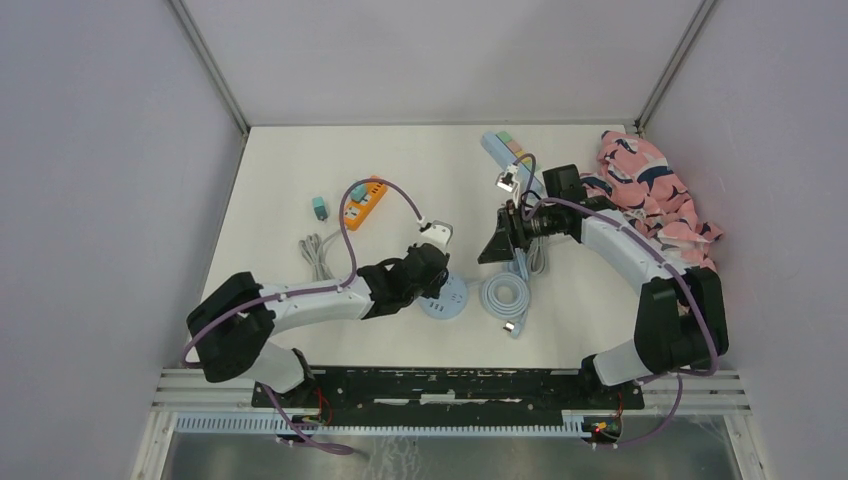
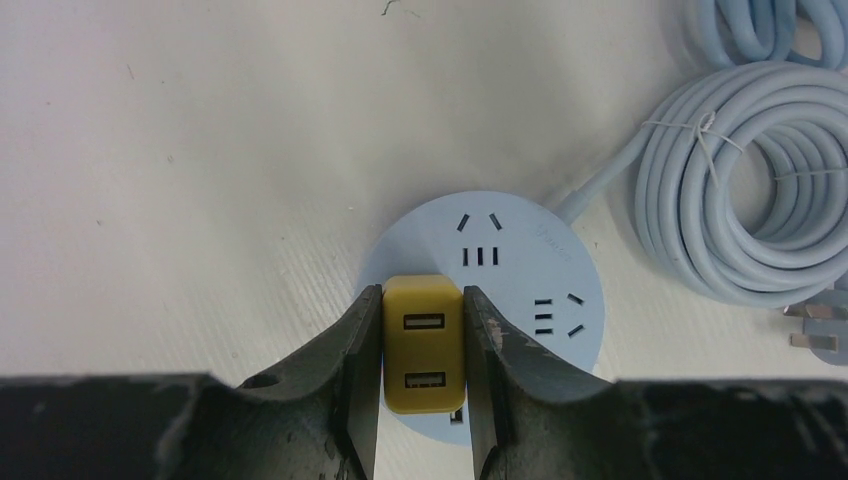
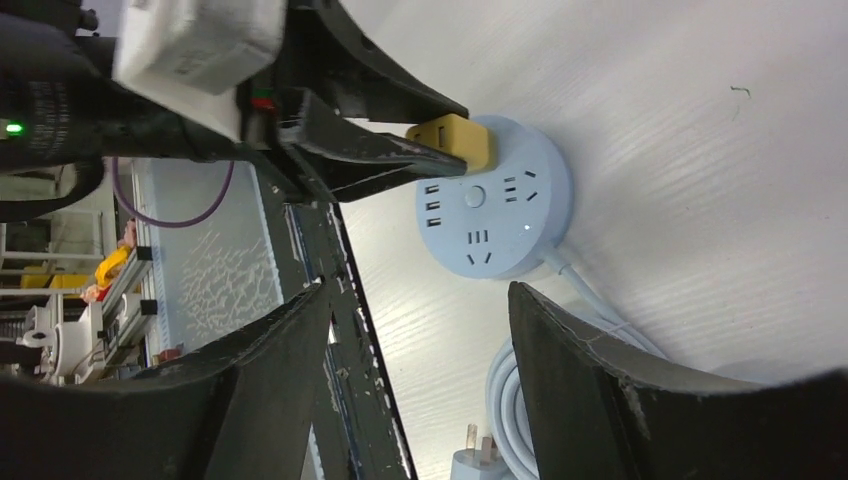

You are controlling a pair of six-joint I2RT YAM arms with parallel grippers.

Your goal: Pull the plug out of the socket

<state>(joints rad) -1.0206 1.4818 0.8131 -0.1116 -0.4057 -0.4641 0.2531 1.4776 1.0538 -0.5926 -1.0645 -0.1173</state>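
Across the white table (image 1: 300,170), two arms bent inward toward the near middle: left arm (image 1: 300,300) low and reaching right, right arm (image 1: 640,250) curling back from the far right side. Between their tips, lying flat, a round pale-blue socket (image 2: 520,250), with a pale-blue coil (image 2: 740,190) of cord just beside it on the right-arm side. On the socket's top face, at the rim closest to the left arm, a small yellow plug (image 2: 424,350) with two USB ports on its back. Apparently seated, not yet lifted.

Closed on the plug: left end effector (image 2: 422,300), one pad against each long side, nothing else between. Spread wide and holding nothing: right end effector (image 3: 415,300), hovering just beyond the socket near the coil and facing it.

Key relation: plug directly inside the left jaws, long axis running along the fingers, prongs presumably down into the socket face. Hence, by judgement, a pull straight up off the table, square to that face, by the left arm, plainly the nearer one. Likely risk: light socket rising along with the plug, with no hold-down on it. Right arm near enough to press on the free half if needed.
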